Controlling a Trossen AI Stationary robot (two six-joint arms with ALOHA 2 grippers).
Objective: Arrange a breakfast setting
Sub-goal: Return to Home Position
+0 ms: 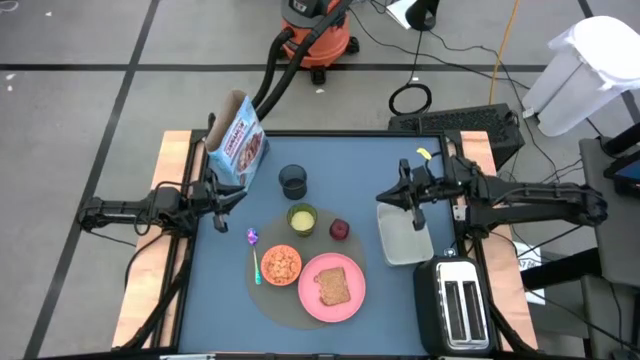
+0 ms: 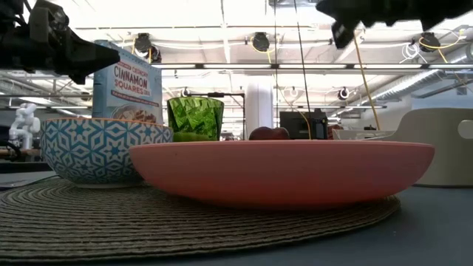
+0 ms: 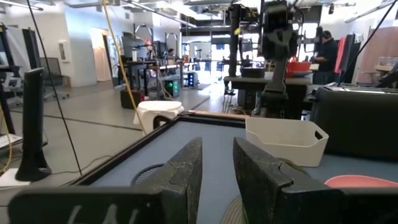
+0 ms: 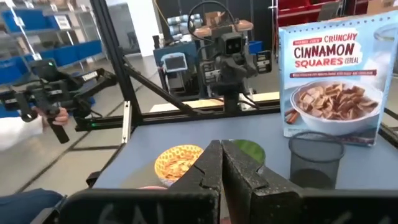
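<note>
A round grey mat [image 1: 283, 303] lies at the table's near middle. On it rest a pink plate [image 1: 350, 297] with a toast slice [image 1: 333, 287] and a small orange bowl [image 1: 282, 265] of cereal. A purple spoon [image 1: 254, 252] lies at the mat's left edge. A green cup [image 1: 302, 218], a dark red fruit [image 1: 339, 230] and a black mesh cup [image 1: 293, 181] stand behind the mat. The cereal box [image 1: 237, 140] stands upright at the far left. My left gripper [image 1: 234, 198] hovers slightly open and empty, left of the cup. My right gripper [image 1: 386, 198] is shut and empty above the pale grey tub's far end.
A pale grey rectangular tub [image 1: 403, 235] lies at the right, and a black toaster [image 1: 458, 305] stands at the near right corner. A person [image 3: 324, 53] stands in the room beyond the table. A vacuum [image 1: 318, 30] stands on the floor behind the table.
</note>
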